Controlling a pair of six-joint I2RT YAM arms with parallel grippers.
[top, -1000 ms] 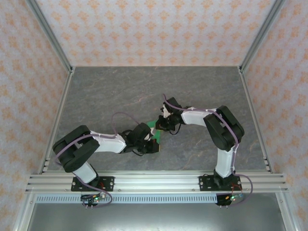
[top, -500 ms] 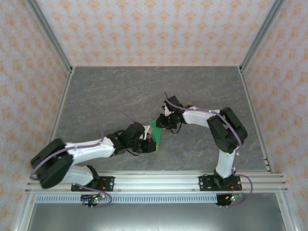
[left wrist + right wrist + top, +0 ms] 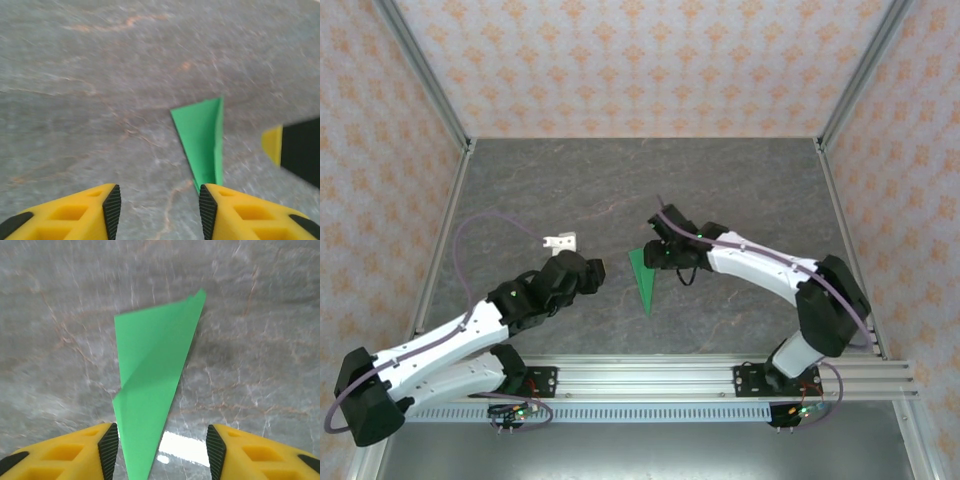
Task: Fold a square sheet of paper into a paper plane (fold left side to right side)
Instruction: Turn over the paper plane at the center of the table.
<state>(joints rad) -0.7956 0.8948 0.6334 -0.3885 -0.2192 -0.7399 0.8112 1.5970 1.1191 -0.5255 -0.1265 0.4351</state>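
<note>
Two claws, both spread wide and empty. The paper plane (image 3: 646, 278), a narrow green dart, lies flat on the grey table (image 3: 540, 190). The left gripper (image 3: 160, 206) stands apart from it. The right gripper (image 3: 162, 442) hovers over one end.

Beneath me spreads a grey stone-patterned tabletop (image 3: 540, 190), streaked with pale veins and a few orange-brown ones (image 3: 135, 21). In my right wrist view a bright patch of glare (image 3: 184, 449) sits on it. A back wall (image 3: 650, 60), left wall (image 3: 370, 200) and right wall (image 3: 920, 200), all papered in cream with an orange motif, close off three edges. Aluminium posts (image 3: 420, 65) (image 3: 865, 70) rise from the far corners. Along the near edge runs an aluminium rail (image 3: 650, 378), with a slotted strip (image 3: 650, 411) just below it.
</note>
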